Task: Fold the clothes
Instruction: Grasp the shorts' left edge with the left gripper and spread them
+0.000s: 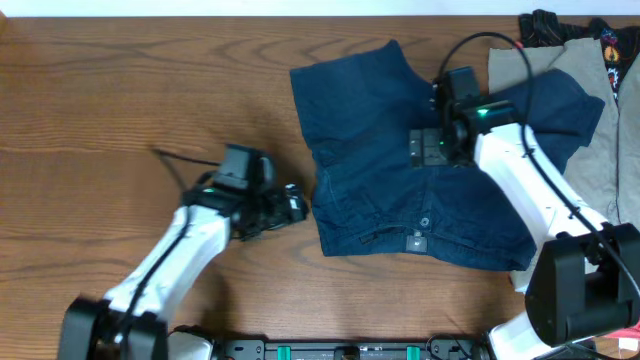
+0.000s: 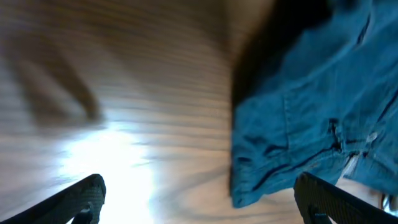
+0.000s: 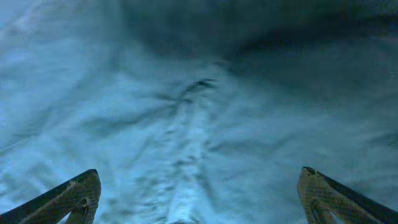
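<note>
Navy shorts (image 1: 370,150) lie spread out at centre-right of the overhead frame, on the wood table (image 1: 120,90). Their right side meets a khaki garment (image 1: 598,165). Small button (image 1: 425,221) and pale tag (image 1: 415,241) near the lower edge; the tag is too small to read.

Right gripper (image 1: 437,147) sits over the middle of the shorts, fingers spread wide, gripping nothing. Cannot tell whether it touches the cloth.

Left gripper (image 1: 293,203) is just left of the shorts' left edge, over wood, jaws wide and empty.

Black garment with red print (image 1: 545,25) in the upper right corner.
</note>
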### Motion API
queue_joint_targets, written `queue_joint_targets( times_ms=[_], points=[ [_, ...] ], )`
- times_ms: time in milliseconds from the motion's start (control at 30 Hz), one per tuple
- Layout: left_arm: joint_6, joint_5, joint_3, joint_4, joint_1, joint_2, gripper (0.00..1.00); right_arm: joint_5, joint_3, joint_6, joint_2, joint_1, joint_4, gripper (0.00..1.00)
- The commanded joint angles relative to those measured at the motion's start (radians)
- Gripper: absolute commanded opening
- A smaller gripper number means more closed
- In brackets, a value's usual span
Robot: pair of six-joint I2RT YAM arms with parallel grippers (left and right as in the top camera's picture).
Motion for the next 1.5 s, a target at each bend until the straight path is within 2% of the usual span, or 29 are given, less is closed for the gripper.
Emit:
queue_joint_targets(
  times_ms=[0, 133, 167, 200, 267, 333, 367, 467, 567, 700, 833, 933, 967, 1000, 1067, 1100, 1133, 1167, 1367, 1467],
  points=[
    [-0.074, 0.016, -0.011, 0.084, -0.093, 0.08, 0.98, 0.016, -0.001, 0.002, 0.005, -0.042, -0.018, 0.99],
    [-0.128, 0.016, -0.011, 0.222, -0.19, 0.169, 0.99, 0.016, -0.001, 0.002, 0.005, -0.076, -0.029, 0.99],
    [-0.138, 0.016, -0.011, 0.252, -0.209, 0.188, 0.96, 0.015, -0.001, 0.002, 0.005, -0.081, -0.029, 0.99],
    [-0.15, 0.016, -0.011, 0.28, -0.23, 0.209, 0.88, 0.015, -0.001, 0.002, 0.005, -0.087, -0.03, 0.99],
    [-0.163, 0.016, -0.011, 0.312, -0.261, 0.24, 0.53, 0.016, -0.001, 0.002, 0.005, -0.093, -0.032, 0.99],
    [-0.161, 0.015, -0.011, 0.312, -0.282, 0.262, 0.11, 0.016, -0.001, 0.002, 0.005, -0.098, -0.032, 0.99],
    [-0.161, 0.015, -0.011, 0.295, -0.283, 0.267, 0.06, 0.016, -0.001, 0.002, 0.005, -0.1, -0.033, 0.99],
    [-0.096, 0.006, -0.007, 0.207, -0.254, 0.261, 0.06, 0.016, -0.001, 0.002, 0.005, -0.106, -0.034, 0.99],
    [0.022, -0.101, 0.031, 0.035, -0.159, 0.238, 0.06, 0.015, -0.001, 0.002, 0.005, -0.106, -0.035, 0.99],
    [0.135, -0.299, 0.157, -0.167, 0.054, 0.208, 0.06, 0.006, -0.001, 0.002, 0.005, -0.106, -0.035, 0.99],
    [0.196, -0.33, 0.344, -0.208, 0.275, 0.206, 0.05, -0.041, -0.001, 0.002, 0.005, -0.105, -0.032, 0.99],
    [0.194, -0.329, 0.459, -0.195, 0.402, 0.206, 0.08, -0.074, -0.001, 0.002, 0.005, -0.105, -0.031, 0.99],
    [0.182, -0.327, 0.485, -0.193, 0.434, 0.206, 0.16, -0.079, -0.001, 0.002, 0.005, -0.105, -0.032, 0.99],
    [0.161, -0.316, 0.508, -0.194, 0.467, 0.206, 0.33, -0.079, -0.001, 0.002, 0.005, -0.105, -0.033, 0.99],
    [0.144, -0.253, 0.526, -0.206, 0.515, 0.206, 0.57, -0.079, -0.001, 0.002, 0.005, -0.105, -0.035, 0.99],
    [0.142, -0.209, 0.526, -0.219, 0.531, 0.206, 0.76, -0.079, -0.001, 0.002, 0.005, -0.105, -0.035, 0.99],
    [0.142, -0.163, 0.524, -0.246, 0.543, 0.207, 0.89, -0.079, -0.002, 0.002, 0.005, -0.105, -0.035, 0.99],
    [0.142, -0.129, 0.519, -0.28, 0.547, 0.209, 0.98, -0.079, -0.001, 0.002, 0.005, -0.105, -0.035, 0.99],
    [0.142, -0.036, 0.47, -0.528, 0.498, 0.209, 0.98, -0.079, -0.002, 0.002, 0.005, -0.105, -0.028, 0.99],
    [0.14, -0.036, 0.419, -0.575, 0.441, 0.209, 0.98, -0.079, -0.002, 0.002, 0.005, -0.105, -0.028, 0.99]
  ],
)
